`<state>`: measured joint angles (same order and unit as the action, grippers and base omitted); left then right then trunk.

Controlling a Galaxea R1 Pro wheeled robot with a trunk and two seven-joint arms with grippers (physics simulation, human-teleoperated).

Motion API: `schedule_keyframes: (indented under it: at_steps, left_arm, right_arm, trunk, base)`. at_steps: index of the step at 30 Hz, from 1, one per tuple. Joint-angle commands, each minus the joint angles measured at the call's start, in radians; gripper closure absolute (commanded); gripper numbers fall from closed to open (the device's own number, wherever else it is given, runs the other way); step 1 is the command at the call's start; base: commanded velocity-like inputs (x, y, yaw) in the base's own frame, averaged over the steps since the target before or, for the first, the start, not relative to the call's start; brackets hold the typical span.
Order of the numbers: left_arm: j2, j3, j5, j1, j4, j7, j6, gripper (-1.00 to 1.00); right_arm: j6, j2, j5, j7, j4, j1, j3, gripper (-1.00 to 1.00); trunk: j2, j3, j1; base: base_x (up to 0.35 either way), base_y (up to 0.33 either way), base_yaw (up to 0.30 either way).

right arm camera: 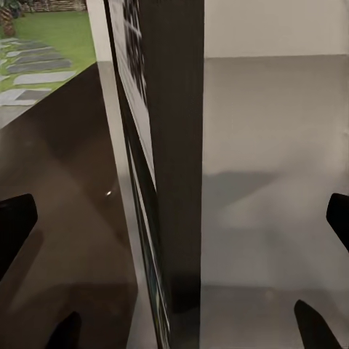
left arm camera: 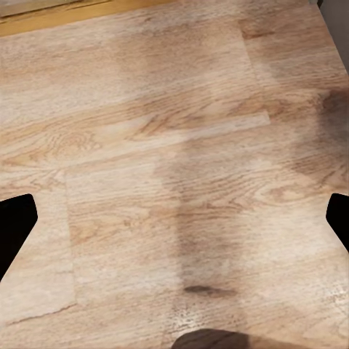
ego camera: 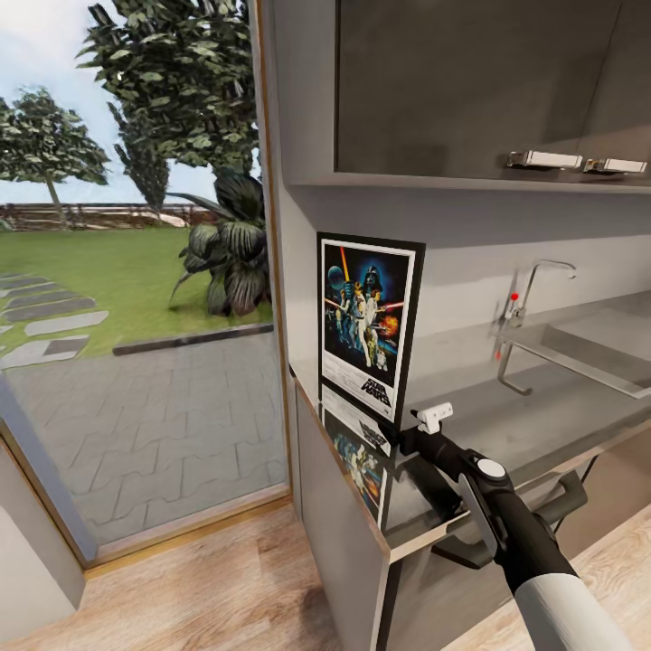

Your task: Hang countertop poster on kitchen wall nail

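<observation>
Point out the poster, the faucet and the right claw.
poster [ego camera: 369, 321]: head view, middle of the dark blue artwork.
faucet [ego camera: 540, 270]: head view, bend of the thin metal spout.
right claw [ego camera: 432, 415]: head view, pale fingertips beside the poster's lower corner.

Black-framed poster [ego camera: 370, 325] upright (blue artwork outward) at glossy grey kitchen countertop's [ego camera: 533, 425] end.

Grey glossy countertop [ego camera: 542, 425] over grey cabinet fronts, thin edge, reflective. Poster [ego camera: 369, 323] stands upright on its left end, bottom edge touching the slab, its mirror image showing in the surface below. Sink [ego camera: 588, 348] built into the slab further right, thin metal faucet [ego camera: 533, 289] behind it. Right wrist view: poster [right arm camera: 163, 145] seen edge-on, standing on the countertop [right arm camera: 269, 182]. Below: wood floor [left arm camera: 174, 145].
</observation>
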<state>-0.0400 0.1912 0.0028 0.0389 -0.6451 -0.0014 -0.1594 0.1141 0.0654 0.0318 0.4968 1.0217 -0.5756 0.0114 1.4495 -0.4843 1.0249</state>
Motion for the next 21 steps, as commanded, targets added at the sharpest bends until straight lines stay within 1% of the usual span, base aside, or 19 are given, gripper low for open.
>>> schedule_keyframes:
  at_steps: [1,13,14,18,21]
  left_arm:
    - [0.0,0.001,0.0,0.0,-0.001,0.0,-0.002,-1.0]
    - [0.0,0.001,0.0,0.0,-0.002,0.0,-0.002,-1.0]
    - [0.0,0.001,0.0,0.0,-0.001,0.0,-0.002,-1.0]
    - [0.0,0.001,0.0,0.0,-0.001,0.0,-0.002,-1.0]
    - [0.0,0.001,0.0,0.0,-0.001,0.0,-0.002,-1.0]
  right_arm:
    - [0.007,0.001,0.003,0.002,0.002,-0.001,0.001,-1.0]
    - [0.007,0.001,0.003,0.002,0.003,-0.001,0.001,-1.0]
    - [0.007,0.001,0.003,0.002,0.003,-0.001,0.001,1.0]
    - [0.007,0.001,0.003,0.008,0.003,-0.001,0.001,1.0]
    - [0.007,0.001,0.003,0.026,0.004,-0.001,0.001,1.0]
  trunk:
    - [0.0,-0.001,0.0]
    - [0.0,-0.001,0.0]
    - [0.0,-0.001,0.0]
    - [0.0,-0.001,0.0]
    - [0.0,-0.001,0.0]
  base:
    - [0.031,0.0,0.0]
    - [0.007,0.0,0.0]
    - [0.0,0.0,0.0]
    - [0.0,0.0,0.0]
    - [0.0,0.0,0.0]
